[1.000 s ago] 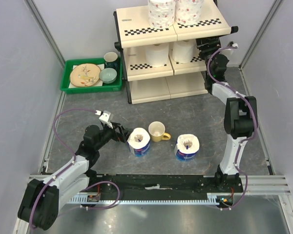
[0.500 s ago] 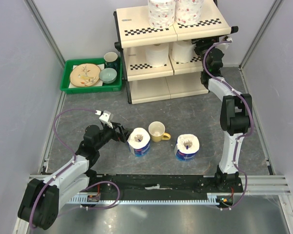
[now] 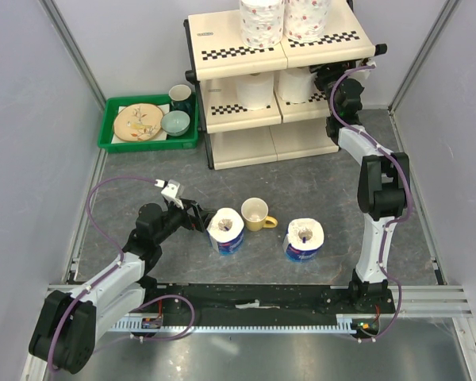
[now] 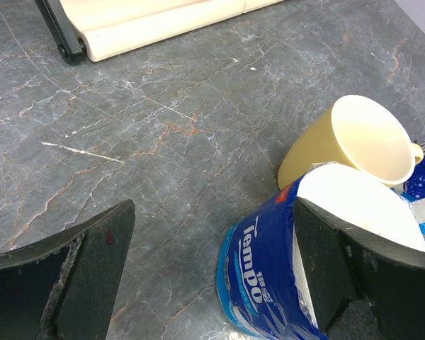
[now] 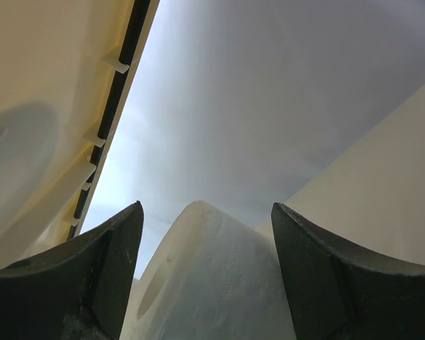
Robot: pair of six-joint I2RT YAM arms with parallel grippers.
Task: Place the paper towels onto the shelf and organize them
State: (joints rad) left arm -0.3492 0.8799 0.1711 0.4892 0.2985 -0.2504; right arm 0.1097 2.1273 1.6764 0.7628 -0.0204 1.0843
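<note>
The shelf (image 3: 246, 49) stands at the back of the bench (image 3: 317, 178). Two floral rolls (image 3: 262, 20) sit upright side by side on its top tier. Two plain white rolls stand on its middle tier, the left plain roll (image 3: 256, 89) and the right plain roll (image 3: 296, 83).

The right hand (image 5: 205, 212) reaches into the middle tier from the shelf's right end. It is open at the right plain roll: the wrist view shows the roll between the fingers (image 5: 319, 283), which have not closed on it.

Well in front of the shelf, two paper towels in blue wrap stand upright on the bench with a yellow mug (image 3: 256, 213) between them. These are the left blue roll (image 3: 226, 230) and the right blue roll (image 3: 304, 240).

The left hand (image 3: 197, 220) is low at the left blue roll with its fingers spread wide open. One finger is against the roll's wrap and the other is well clear of it.

A green tray (image 3: 109, 145) of dishes lies just beside the shelf's left end.
</note>
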